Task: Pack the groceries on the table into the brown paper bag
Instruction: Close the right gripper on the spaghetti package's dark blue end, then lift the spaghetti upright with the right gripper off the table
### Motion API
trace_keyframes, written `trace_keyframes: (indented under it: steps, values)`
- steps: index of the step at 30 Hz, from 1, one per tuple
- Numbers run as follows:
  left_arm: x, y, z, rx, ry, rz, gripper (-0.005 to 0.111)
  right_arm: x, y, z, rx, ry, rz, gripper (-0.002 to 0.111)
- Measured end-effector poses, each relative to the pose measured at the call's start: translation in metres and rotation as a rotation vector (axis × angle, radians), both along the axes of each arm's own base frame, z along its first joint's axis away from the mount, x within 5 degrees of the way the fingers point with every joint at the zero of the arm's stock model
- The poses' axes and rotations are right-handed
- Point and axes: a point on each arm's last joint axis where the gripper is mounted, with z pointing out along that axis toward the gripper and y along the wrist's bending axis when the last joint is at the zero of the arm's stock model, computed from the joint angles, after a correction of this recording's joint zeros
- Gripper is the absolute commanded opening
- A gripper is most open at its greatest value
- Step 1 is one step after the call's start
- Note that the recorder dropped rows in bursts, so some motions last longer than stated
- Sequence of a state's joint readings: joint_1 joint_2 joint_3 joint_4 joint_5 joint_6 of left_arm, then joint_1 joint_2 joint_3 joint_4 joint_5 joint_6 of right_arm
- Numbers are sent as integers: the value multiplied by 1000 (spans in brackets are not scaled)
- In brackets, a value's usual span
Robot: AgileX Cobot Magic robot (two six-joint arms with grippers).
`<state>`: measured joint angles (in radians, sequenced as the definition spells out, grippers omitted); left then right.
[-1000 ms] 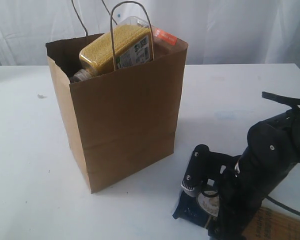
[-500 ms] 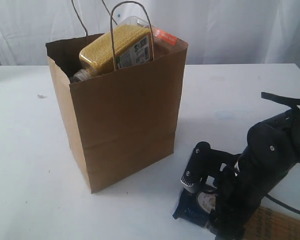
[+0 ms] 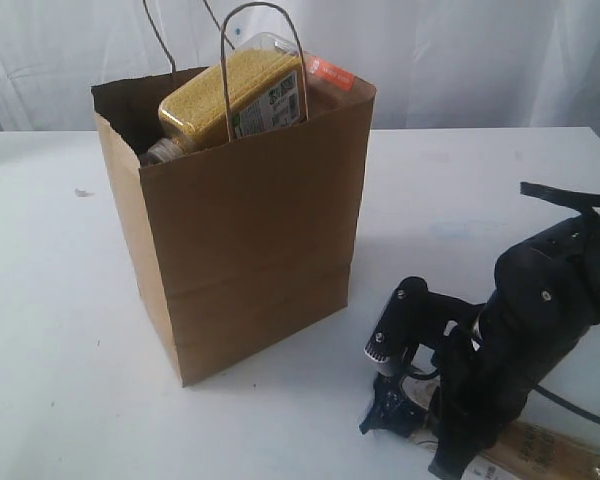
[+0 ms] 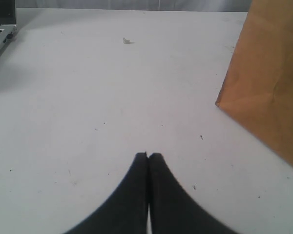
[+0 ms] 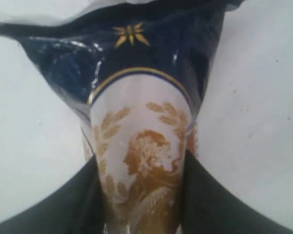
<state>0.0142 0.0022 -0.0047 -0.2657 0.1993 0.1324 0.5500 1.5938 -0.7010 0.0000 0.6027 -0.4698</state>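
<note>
The spaghetti pack (image 5: 141, 122) is lying on the worktop (image 3: 60, 300) near the bag (image 3: 250, 230), and the right gripper (image 5: 139, 163) is clamping its pale, portrait-printed part from both sides. A grain bottle (image 3: 220, 95) is poking out of the bag. The left gripper (image 4: 148, 157) is hanging pressed together over the worktop beside the bag.

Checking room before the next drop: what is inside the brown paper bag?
A yellow-grain bottle leans out of the top of the brown paper bag, with an orange-labelled pack beside it at the rim. Everything lower is hidden by the bag's wall.
</note>
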Motion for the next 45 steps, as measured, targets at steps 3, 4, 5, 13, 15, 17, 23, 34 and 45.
trace_keyframes:
  steps: [3,4,5,13,15,17,23,34,45]
  values:
    - [0,0,0,0,0,0,0,0,0,0,5,3,-33,0]
    - [0,0,0,0,0,0,0,0,0,0,6,4,-44,0]
    - [0,0,0,0,0,0,0,0,0,0,7,5,-54,0]
    - [0,0,0,0,0,0,0,-6,-4,22,67,-41,-179,0]
    - [0,0,0,0,0,0,0,-8,-5,31,92,-69,-192,0]
    - [0,0,0,0,0,0,0,-10,-6,43,124,-106,-205,0]
    - [0,0,0,0,0,0,0,-22,-13,78,226,-222,-233,0]
    - [0,0,0,0,0,0,0,-65,-38,144,445,-405,-308,0]
    - [0,0,0,0,0,0,0,-103,-49,236,579,-369,-279,0]
